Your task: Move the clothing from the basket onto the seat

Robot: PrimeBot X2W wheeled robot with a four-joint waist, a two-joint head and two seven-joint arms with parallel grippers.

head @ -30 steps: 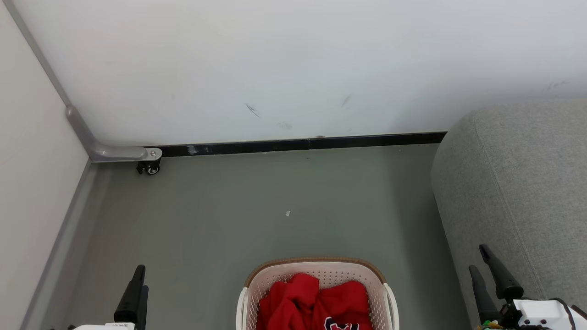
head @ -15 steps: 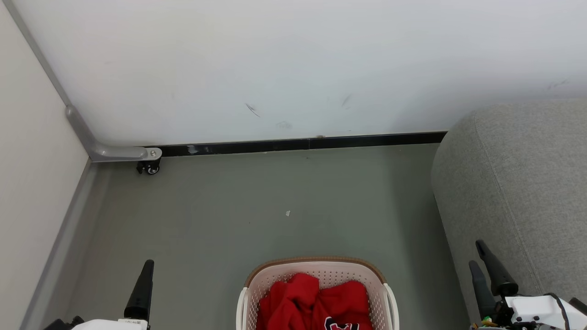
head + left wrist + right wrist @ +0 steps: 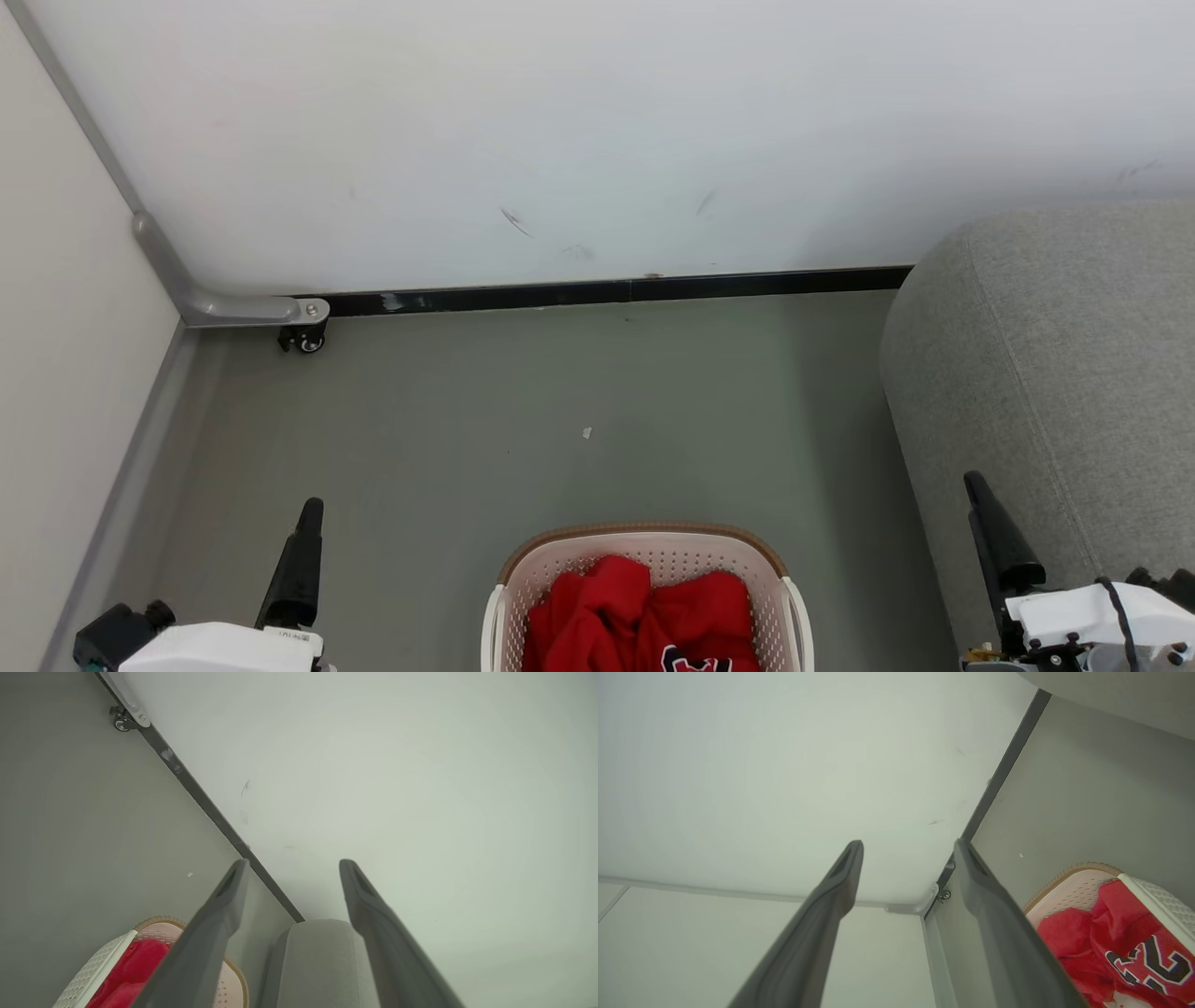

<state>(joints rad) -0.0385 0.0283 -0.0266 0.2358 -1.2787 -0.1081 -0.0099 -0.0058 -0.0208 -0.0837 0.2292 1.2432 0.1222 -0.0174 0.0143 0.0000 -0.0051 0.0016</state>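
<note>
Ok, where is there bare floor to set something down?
Bare floor runs from the basket to the black skirting and left to the side wall. Tighter: the strip between basket and sofa; clothing lies in the basket.

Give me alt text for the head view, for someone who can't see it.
A cream basket of red clothing sits on the grey floor at bottom centre, with a grey sofa to its right. The left gripper and right gripper stand at the lower corners, empty.

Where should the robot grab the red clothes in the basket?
Probably the raised bunched fold of the clothing, coming straight down from above: the basket walls block every side, and that hump gives something to pinch.
</note>
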